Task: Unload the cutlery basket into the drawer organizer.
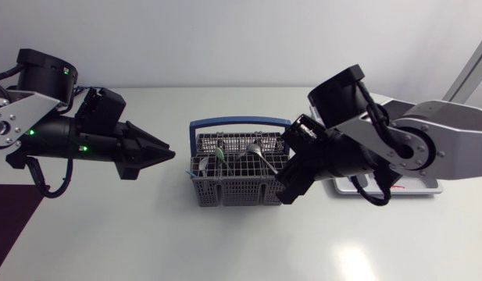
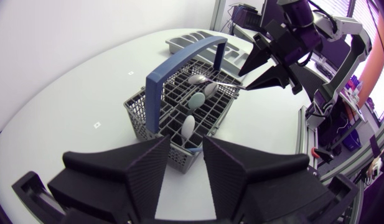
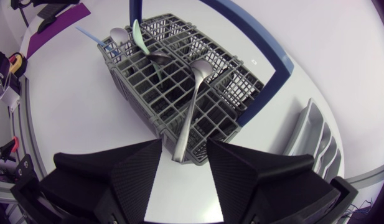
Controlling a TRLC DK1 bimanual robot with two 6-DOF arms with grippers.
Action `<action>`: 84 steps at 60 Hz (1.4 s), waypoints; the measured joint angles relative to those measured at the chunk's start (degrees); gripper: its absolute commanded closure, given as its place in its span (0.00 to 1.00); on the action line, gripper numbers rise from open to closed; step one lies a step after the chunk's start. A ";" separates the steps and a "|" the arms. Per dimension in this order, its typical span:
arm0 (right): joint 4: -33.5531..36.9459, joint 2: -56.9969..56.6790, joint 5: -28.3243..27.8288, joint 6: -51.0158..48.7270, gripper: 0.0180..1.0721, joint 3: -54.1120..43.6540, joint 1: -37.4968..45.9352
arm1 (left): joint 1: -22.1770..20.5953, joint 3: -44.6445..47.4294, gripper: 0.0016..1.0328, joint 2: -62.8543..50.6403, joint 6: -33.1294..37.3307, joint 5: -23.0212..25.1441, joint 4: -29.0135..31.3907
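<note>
Right jaws apart, straddling the spoon handle leaning out of the basket mid-bench; left jaws apart too, hanging nearby. If I close off-centre, the spoon could slip or snag and tip the basket.

The white table fills the scene, with a bright patch of reflected light on its near right part. At the near left corner lies a dark purple sheet, perhaps a mat. A small pale mark sits on the tabletop toward the far side.
</note>
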State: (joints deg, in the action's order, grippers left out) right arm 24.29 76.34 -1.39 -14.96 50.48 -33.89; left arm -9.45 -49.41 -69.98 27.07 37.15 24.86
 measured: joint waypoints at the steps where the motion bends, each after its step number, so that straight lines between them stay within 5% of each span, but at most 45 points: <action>1: 0.00 0.17 0.00 0.00 0.47 0.00 0.00 | -0.02 0.02 0.62 0.04 0.00 0.00 0.02; 24: -0.02 2.62 4.48 0.00 0.49 0.00 -2.10 | -0.74 0.92 0.62 0.52 0.00 -0.15 0.20; 45: -0.04 3.19 6.54 0.22 0.84 0.11 -3.26 | -0.77 0.94 0.62 1.01 0.00 -0.17 0.42; 84: 2.75 1.40 6.75 0.42 0.85 0.98 -3.85 | -0.81 1.09 0.62 2.12 0.00 -0.17 0.79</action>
State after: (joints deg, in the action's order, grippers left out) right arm 27.05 77.73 5.37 -14.55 51.46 -37.74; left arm -10.26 -48.31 -67.85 27.07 36.97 25.65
